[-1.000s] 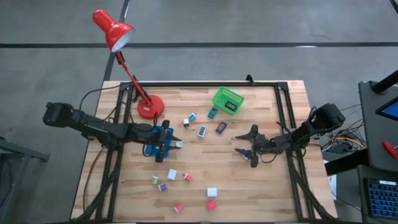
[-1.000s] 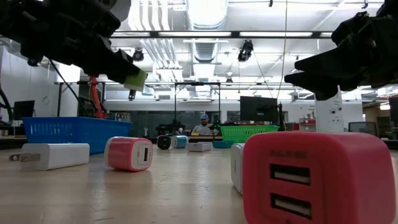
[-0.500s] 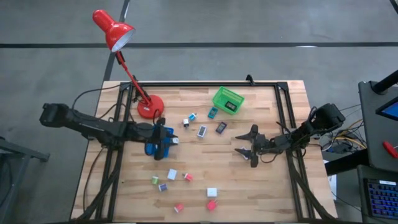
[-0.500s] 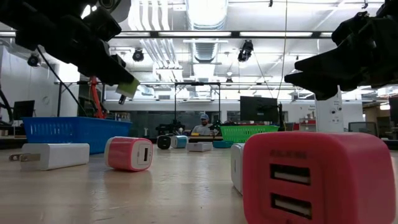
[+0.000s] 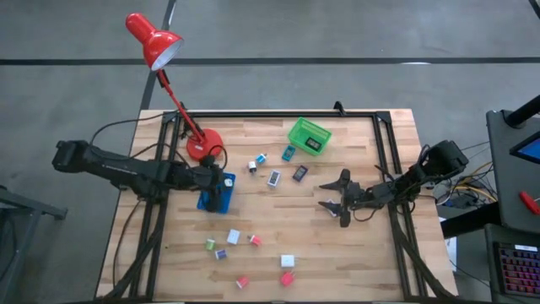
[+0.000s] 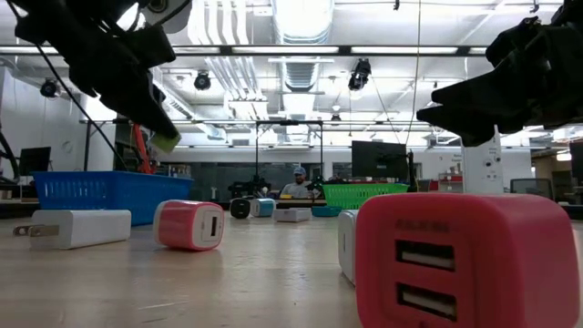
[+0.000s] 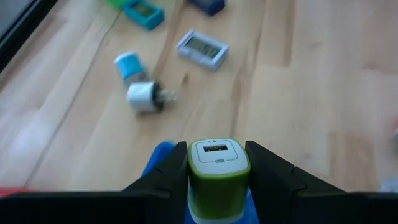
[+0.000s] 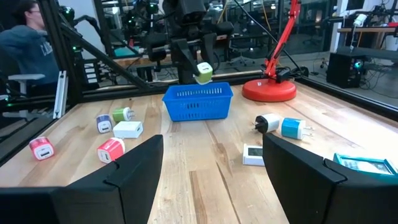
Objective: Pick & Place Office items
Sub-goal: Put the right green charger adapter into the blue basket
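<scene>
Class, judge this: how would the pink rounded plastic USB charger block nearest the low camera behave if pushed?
The pink rounded plastic USB charger block looks rigid and would likely slide rather than roll, since it rests on a flat face. Its glossy shell suggests it may slip on the wooden table. It probably will not tip easily, being squat.

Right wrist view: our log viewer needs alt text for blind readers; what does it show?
Across the wooden table, the left gripper holds a green charger above a blue basket. Small chargers lie around, a red lamp base behind.
</scene>
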{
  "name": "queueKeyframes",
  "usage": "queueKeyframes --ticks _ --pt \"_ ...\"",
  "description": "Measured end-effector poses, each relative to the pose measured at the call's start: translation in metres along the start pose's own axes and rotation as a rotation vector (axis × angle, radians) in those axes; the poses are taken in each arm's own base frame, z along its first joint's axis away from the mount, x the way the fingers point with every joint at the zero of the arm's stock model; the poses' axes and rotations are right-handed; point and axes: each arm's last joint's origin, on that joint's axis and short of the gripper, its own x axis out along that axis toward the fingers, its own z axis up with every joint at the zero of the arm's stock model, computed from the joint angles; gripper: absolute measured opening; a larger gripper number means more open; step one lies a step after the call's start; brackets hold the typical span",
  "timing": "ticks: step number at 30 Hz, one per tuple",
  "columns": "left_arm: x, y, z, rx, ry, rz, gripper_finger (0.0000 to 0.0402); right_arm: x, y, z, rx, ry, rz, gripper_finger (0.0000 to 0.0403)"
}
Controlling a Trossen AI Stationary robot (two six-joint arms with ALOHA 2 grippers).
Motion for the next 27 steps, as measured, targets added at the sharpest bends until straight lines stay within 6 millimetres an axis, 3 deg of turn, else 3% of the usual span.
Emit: queueKeyframes --ticks 10,27 --pt "-0.002 0.004 -0.011 -0.029 0.147 0.061 0.0131 0.000 0.000 0.000 0.001 0.000 0.000 0.0265" --pt "0.030 0.000 -0.024 0.001 0.316 0.099 0.0131 0.000 0.000 0.001 0.007 -0.006 0.000 0.0265"
